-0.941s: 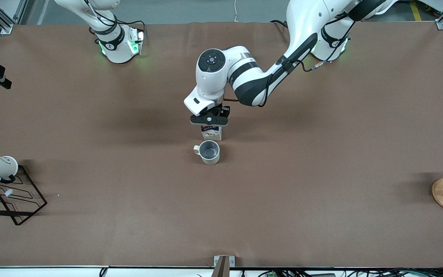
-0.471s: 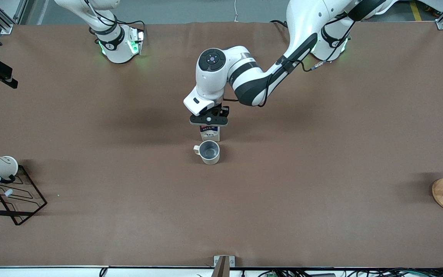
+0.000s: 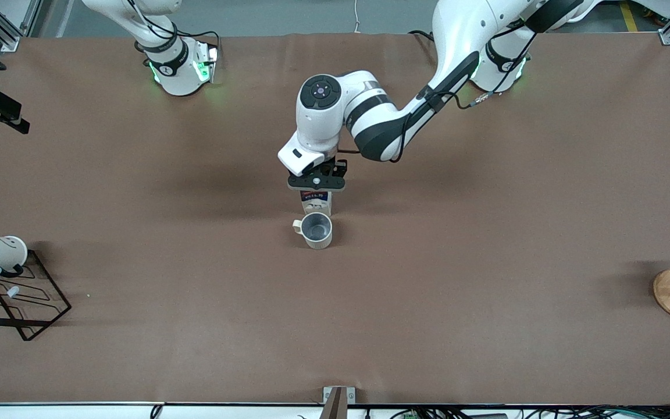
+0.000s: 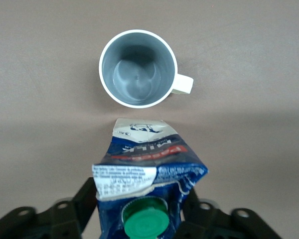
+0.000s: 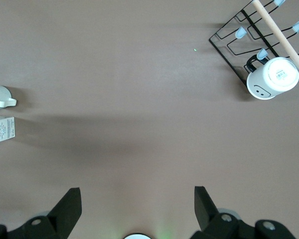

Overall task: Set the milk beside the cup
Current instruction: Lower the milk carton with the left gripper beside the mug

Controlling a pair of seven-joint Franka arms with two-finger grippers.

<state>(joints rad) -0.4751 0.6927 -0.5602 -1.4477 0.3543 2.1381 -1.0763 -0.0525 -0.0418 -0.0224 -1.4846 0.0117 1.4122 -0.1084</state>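
The left gripper (image 3: pixel 316 187) stands open around the blue-white gable-top milk carton (image 4: pixel 145 174), set down just beside the beige-grey cup (image 4: pixel 138 68). It looks like the release step; next calls for a straight lift. The right gripper (image 5: pixel 138 201) waits open.

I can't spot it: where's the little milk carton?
The blue-and-white gable-top milk carton stands mid-table beside the small beige-grey cup, farther from the front camera, under the left end effector.

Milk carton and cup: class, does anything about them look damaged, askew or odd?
The milk stands upright on the table beside the cup, but its gable top is crumpled and torn at the seam. The cup is upright, empty and intact. Nothing is spilled. The left gripper sits over the carton.
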